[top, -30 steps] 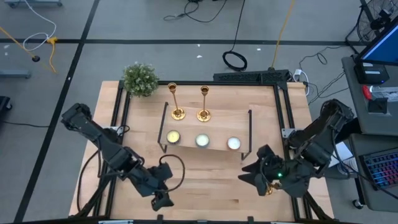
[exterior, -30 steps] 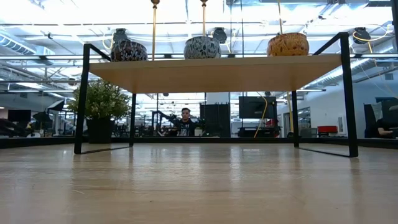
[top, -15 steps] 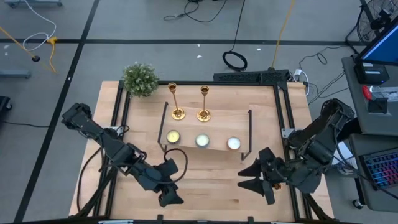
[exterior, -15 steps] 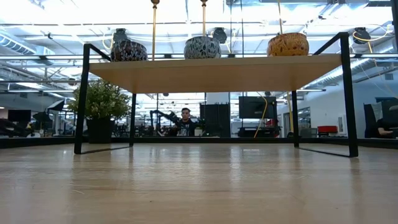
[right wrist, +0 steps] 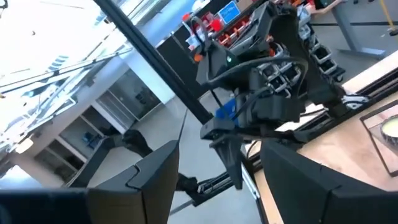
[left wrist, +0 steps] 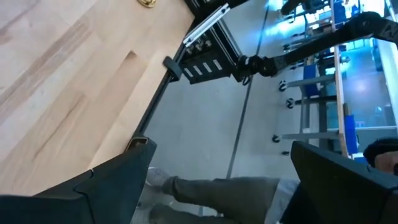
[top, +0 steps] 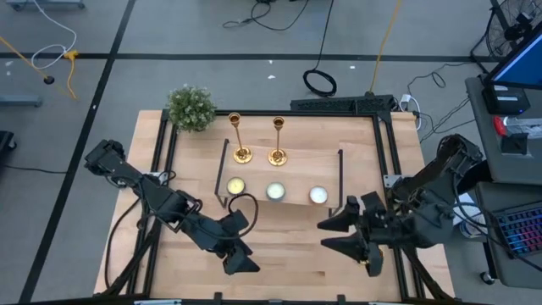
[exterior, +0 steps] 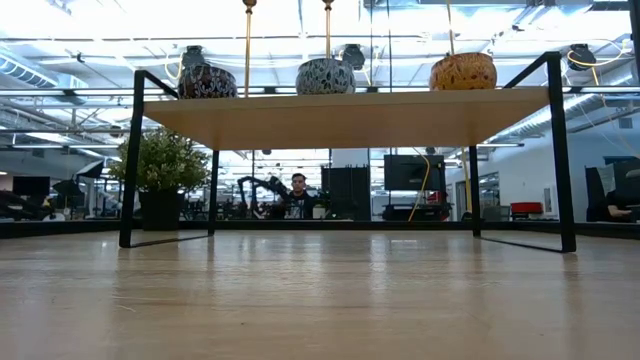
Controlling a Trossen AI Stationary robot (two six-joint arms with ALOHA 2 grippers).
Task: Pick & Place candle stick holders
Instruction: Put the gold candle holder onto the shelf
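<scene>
Two gold candlesticks (top: 241,138) are standing upright on the shelf (top: 279,193). The left tool (top: 240,260) and right tool (top: 332,235) are hovering over the front, the left spread wide, the right partly open, and both apparently gripping nothing; a third candlestick is partly hidden beneath the right tool.

Left arm: reached from the table's left edge toward the front centre, well above the wood.
Left gripper (top: 240,263): fingers (left wrist: 112,180) spread apart, nothing between them.
Right arm: folded in from the right edge, wrist turned toward the table's middle.
Right gripper (top: 332,235): fingers (right wrist: 149,171) partly open, nothing held.
</scene>
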